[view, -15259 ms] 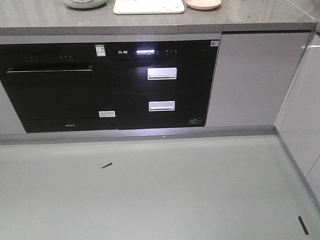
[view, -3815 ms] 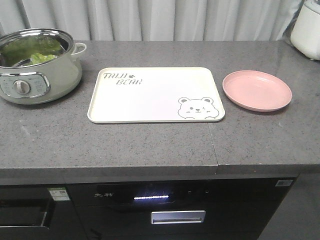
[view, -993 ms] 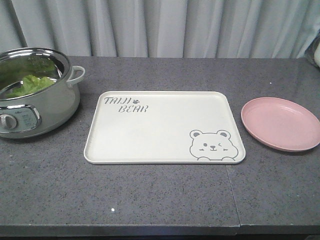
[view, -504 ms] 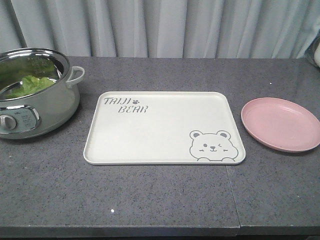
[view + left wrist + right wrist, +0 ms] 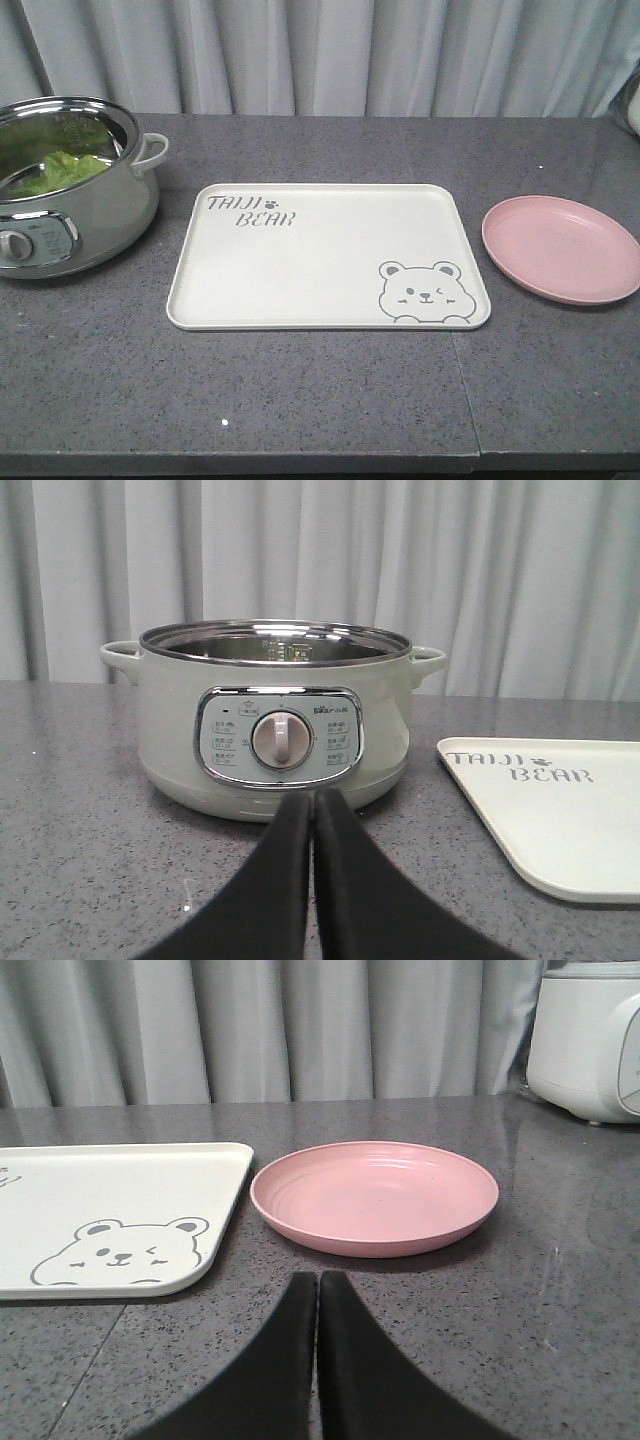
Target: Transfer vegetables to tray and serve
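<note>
Bright green vegetables point(image 5: 62, 168) lie inside the pale green electric pot point(image 5: 70, 215) at the counter's left. The cream tray point(image 5: 320, 255) with a bear face and "TAIJI BEAR" lettering lies flat mid-counter with nothing on it. Neither gripper shows in the front view. In the left wrist view my left gripper point(image 5: 312, 802) is shut on nothing, low over the counter just before the pot point(image 5: 275, 720), with the tray point(image 5: 560, 810) to its right. My right gripper point(image 5: 318, 1280) is shut and holds nothing, in front of the pink plate.
A round pink plate point(image 5: 560, 247) sits right of the tray, seen also as the plate point(image 5: 375, 1195) ahead of the right gripper. A white appliance point(image 5: 590, 1040) stands at the far right. Grey curtains hang behind the dark speckled counter point(image 5: 320, 400).
Since 15 s ago the view rose from the cabinet fronts to the countertop and drew closer. Over the last second nothing has visibly moved.
</note>
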Motion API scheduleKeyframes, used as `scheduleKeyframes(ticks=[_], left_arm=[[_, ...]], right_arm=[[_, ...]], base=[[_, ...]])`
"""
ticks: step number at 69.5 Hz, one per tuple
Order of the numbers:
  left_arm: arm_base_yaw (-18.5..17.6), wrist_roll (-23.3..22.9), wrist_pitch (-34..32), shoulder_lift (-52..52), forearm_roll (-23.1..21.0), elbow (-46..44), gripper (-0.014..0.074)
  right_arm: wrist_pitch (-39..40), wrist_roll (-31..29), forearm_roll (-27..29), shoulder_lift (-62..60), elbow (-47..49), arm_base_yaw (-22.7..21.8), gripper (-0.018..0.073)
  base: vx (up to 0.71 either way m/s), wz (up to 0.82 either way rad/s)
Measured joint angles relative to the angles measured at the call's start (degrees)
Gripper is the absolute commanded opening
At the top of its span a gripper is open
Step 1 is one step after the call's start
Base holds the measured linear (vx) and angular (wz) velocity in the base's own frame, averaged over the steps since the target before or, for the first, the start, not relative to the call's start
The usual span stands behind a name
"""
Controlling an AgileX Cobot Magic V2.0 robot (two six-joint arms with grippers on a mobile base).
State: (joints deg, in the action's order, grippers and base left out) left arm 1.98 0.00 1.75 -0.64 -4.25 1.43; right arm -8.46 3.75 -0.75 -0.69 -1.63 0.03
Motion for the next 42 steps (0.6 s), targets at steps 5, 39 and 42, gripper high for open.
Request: scheduleKeyframes(ticks=[5, 39, 42], left_arm=[[0.0, 0.0, 0.0, 0.0, 0.0, 0.0, -0.0006], [0.0, 0.0, 0.0, 0.0, 0.0, 0.0, -0.0006], [0.0, 0.0, 0.0, 0.0, 0.0, 0.0, -0.0006]], right_arm=[[0.0, 0.0, 0.0, 0.0, 0.0, 0.0, -0.0003], [0.0, 0.0, 0.0, 0.0, 0.0, 0.0, -0.0003], [0.0, 0.0, 0.0, 0.0, 0.0, 0.0, -0.0003]], base=[[0.0, 0.0], [0.0, 0.0], [0.0, 0.0]])
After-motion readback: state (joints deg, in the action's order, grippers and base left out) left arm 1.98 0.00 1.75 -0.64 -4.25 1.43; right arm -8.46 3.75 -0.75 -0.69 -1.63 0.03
